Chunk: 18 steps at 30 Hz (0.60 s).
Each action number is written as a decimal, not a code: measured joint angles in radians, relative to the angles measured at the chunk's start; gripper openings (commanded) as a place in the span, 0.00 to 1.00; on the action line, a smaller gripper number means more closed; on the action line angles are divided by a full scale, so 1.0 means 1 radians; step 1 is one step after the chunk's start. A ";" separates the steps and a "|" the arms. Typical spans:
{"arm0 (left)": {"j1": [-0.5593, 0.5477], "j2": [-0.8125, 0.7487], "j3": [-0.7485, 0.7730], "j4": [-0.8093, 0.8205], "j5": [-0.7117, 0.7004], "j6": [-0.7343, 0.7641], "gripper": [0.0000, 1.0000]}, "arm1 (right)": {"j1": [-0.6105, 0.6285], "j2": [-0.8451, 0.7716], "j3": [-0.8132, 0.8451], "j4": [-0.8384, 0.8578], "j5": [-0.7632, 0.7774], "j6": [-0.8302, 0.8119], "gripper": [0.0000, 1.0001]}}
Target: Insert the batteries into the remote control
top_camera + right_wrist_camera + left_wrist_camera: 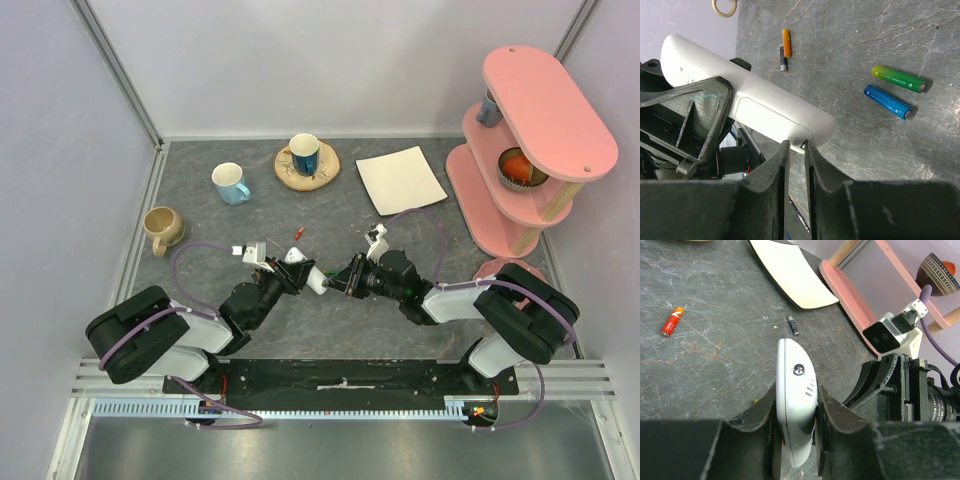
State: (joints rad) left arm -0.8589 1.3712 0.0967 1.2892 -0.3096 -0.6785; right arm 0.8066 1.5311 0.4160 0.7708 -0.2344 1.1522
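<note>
My left gripper (796, 391) is shut on the remote control (792, 360), a slim white bar held edge-up well above the table, seen from above (306, 273). My right gripper (796, 145) meets it from the right, its jaws drawn to a narrow gap with the tips touching the remote control's (765, 100) lower edge beside the battery cover. A green battery (899, 78) and a blue battery (888, 101) lie side by side on the table beneath. A red-orange battery (671, 321) lies farther off, with a small dark one (793, 325) apart from it.
A white square plate (401, 179) lies at the back right beside a pink tiered shelf (530, 140). A blue mug (305, 155) stands on a wooden coaster, with a light blue mug (231, 183) and a tan mug (163, 229) to the left.
</note>
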 measured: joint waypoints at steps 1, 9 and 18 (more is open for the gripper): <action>0.000 0.000 -0.001 0.000 0.000 0.000 0.02 | 0.000 0.000 0.000 0.000 -0.001 0.000 0.25; 0.000 -0.005 -0.005 0.003 0.000 0.008 0.02 | 0.000 0.000 0.000 0.001 -0.002 0.000 0.26; -0.001 -0.005 -0.005 0.007 0.000 0.020 0.02 | 0.001 0.000 0.000 0.002 -0.002 0.000 0.26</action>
State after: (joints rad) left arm -0.8597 1.3659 0.0917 1.2961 -0.3096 -0.6586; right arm 0.8074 1.5307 0.4160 0.7723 -0.2363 1.1526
